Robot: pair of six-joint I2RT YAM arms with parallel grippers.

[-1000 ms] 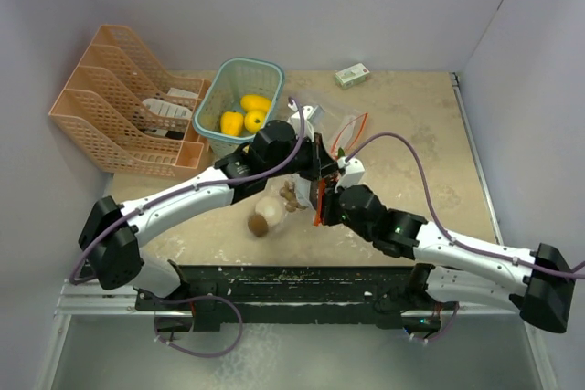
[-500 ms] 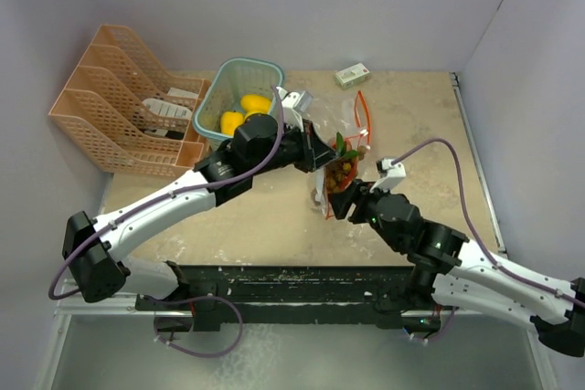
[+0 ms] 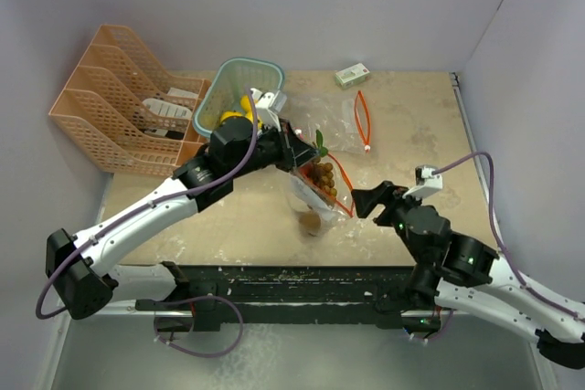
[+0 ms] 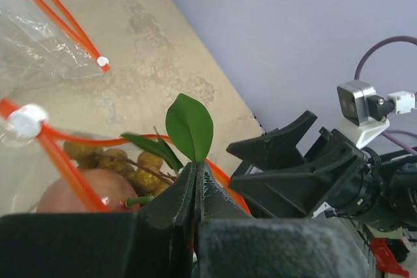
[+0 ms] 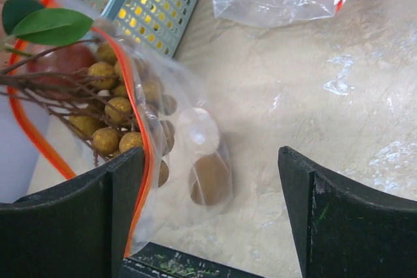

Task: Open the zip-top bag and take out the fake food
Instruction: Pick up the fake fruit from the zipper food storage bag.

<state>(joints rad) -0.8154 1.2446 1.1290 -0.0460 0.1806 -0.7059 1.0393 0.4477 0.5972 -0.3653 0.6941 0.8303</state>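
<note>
My left gripper (image 3: pixel 297 154) is shut on the orange zip edge of the zip-top bag (image 3: pixel 315 191) and holds it hanging above the table. In the left wrist view the jaws (image 4: pixel 195 168) are pressed together on that edge, just under a green leaf (image 4: pixel 189 125). Fake food shows inside the bag: a brownish grape cluster (image 5: pixel 111 109), a red piece (image 5: pixel 65 60), a beige piece (image 5: pixel 197 131) and a brown piece (image 5: pixel 210 179). My right gripper (image 3: pixel 368 200) stands wide open just right of the bag, holding nothing; its left finger (image 5: pixel 120 190) is beside the bag's orange edge.
A second, flat zip bag (image 3: pixel 352 125) lies on the table behind. A green basket (image 3: pixel 239 66) with yellow fruit, half hidden by my left arm, stands at the back. An orange file rack (image 3: pixel 119 107) is at the far left, and a small white-green box (image 3: pixel 352 74) sits by the back wall.
My right gripper has opened, let go of the bag and drawn back to the right. My left gripper has carried the bag up and to the left.
</note>
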